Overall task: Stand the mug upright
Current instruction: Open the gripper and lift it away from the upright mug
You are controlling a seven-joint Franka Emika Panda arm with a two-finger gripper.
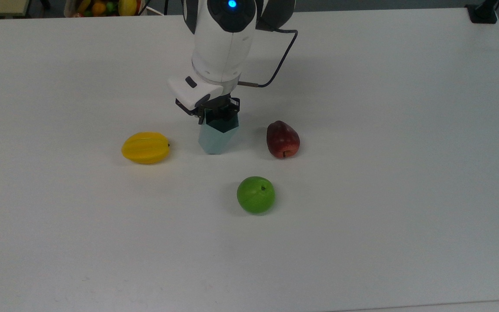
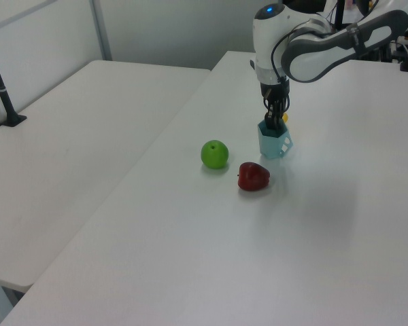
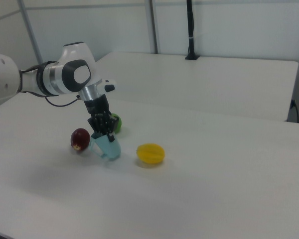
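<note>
The mug [image 1: 214, 139] is a pale blue-teal faceted cup standing almost upright near the table's middle, dark opening up and narrow base down. My gripper [image 1: 217, 113] comes down from above and is shut on the mug's rim, one finger inside the opening. In the left view the mug [image 2: 274, 142] hangs under the gripper [image 2: 275, 121], its small handle facing the left view's right. In the right view the mug [image 3: 108, 147] leans slightly beneath the gripper [image 3: 102, 130]. I cannot tell whether its base touches the table.
A yellow starfruit [image 1: 145, 147] lies to the mug's left in the top view. A dark red fruit [image 1: 282, 139] lies to its right, a green apple [image 1: 256, 194] nearer the front. A fruit basket [image 1: 102, 8] stands beyond the table's far edge.
</note>
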